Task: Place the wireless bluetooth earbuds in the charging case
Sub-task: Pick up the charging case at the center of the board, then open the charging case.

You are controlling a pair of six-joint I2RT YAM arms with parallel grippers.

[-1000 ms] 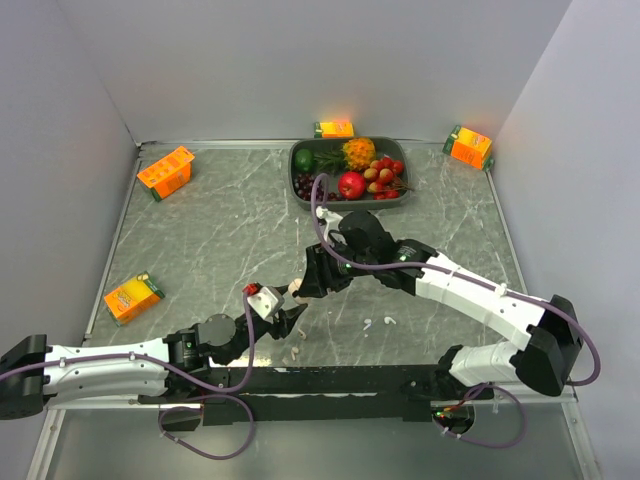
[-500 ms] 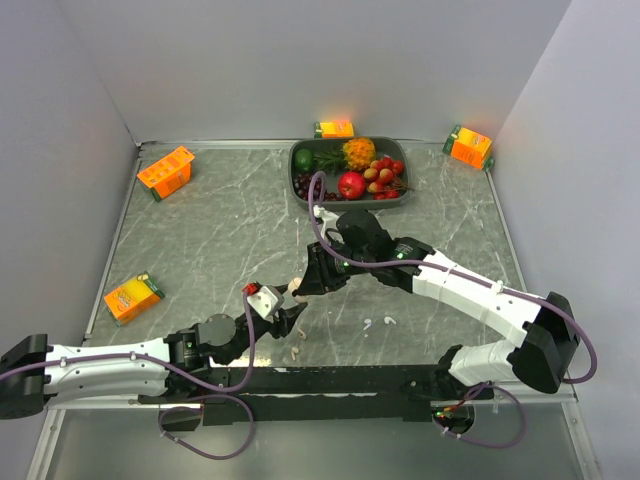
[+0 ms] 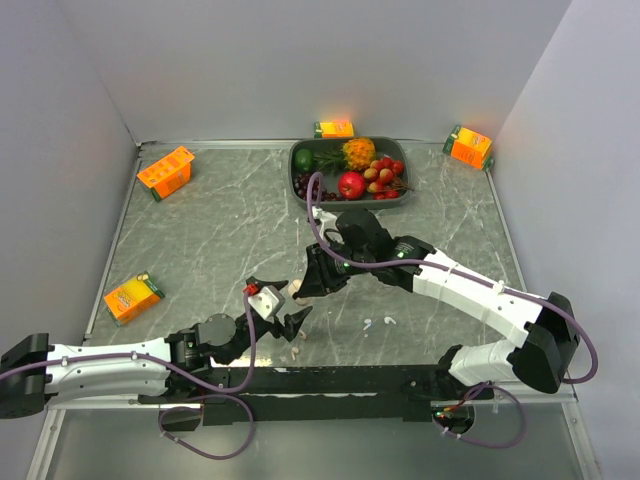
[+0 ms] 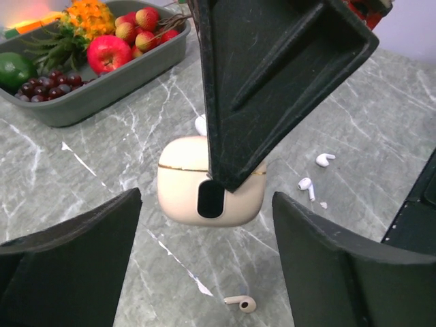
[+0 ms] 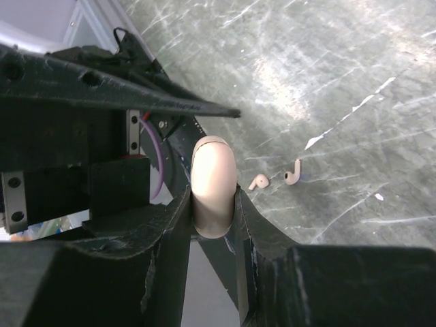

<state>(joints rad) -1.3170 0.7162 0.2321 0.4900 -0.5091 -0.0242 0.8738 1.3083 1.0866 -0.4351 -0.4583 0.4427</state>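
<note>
Two black fingers of the right gripper pinch the cream charging case by its broad faces, with its rounded edge poking out past their tips. A thin seam runs across the case in the left wrist view. The left gripper has its jaws spread wide, one on each side of the case and touching neither, with bare marble showing in both gaps.

The case sits over the near half of the tabletop, about midway between the left and right edges. To its right, closer to the near edge, one earbud and a second earbud lie just beside each other on the marble. Two more earbuds lie close together by the left gripper, closest of all to the near edge.

Against the far edge stands a grey tray of fruit. Four orange juice cartons rest around the margins: first carton by the far-left corner, second carton along the left edge, third carton behind the tray and fourth carton at the far-right corner.
</note>
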